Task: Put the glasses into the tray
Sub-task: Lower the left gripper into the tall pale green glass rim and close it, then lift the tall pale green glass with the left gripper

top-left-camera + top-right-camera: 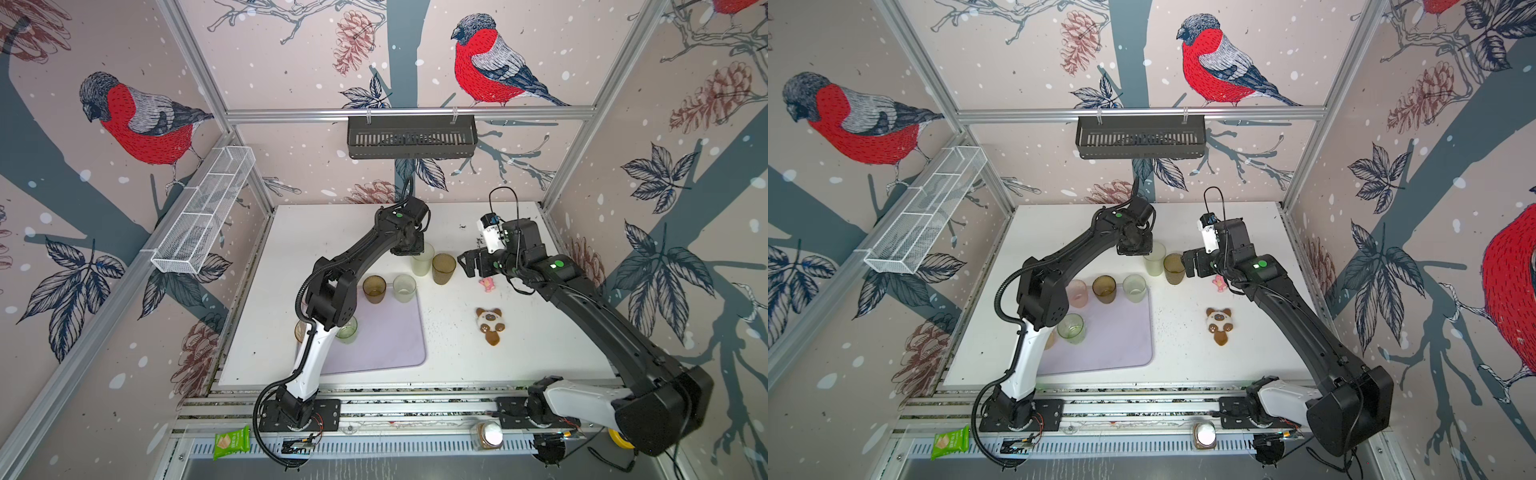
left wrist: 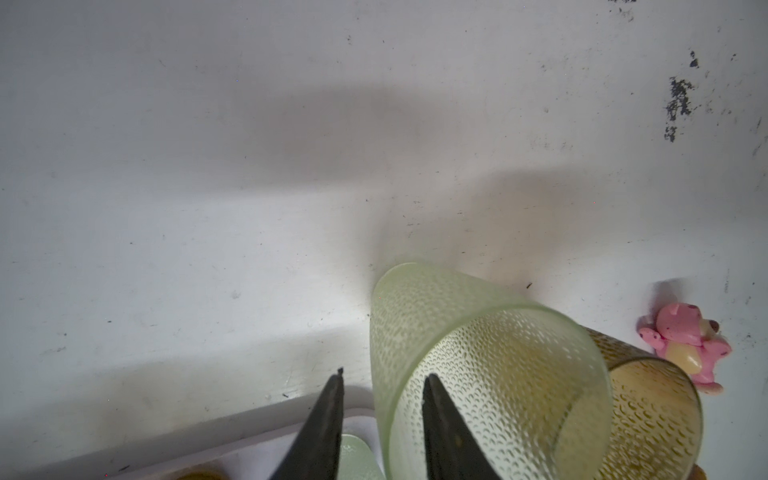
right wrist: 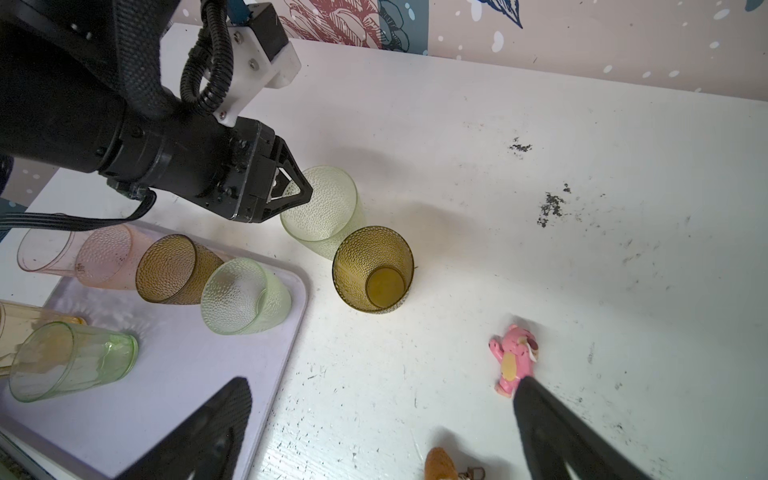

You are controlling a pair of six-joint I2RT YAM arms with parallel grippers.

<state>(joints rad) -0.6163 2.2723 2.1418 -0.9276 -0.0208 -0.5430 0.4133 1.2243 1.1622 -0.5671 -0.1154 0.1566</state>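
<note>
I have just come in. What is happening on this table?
A two-armed robot is putting glasses into the lavender tray. The left gripper is at the tall pale green glass, its fingers astride the wall, one inside and one outside, not yet clamped. The right gripper hovers open and empty near the brown glass, which stands on the table beside the tall one. Several glasses, such as a light green glass, already stand in the tray.
</note>
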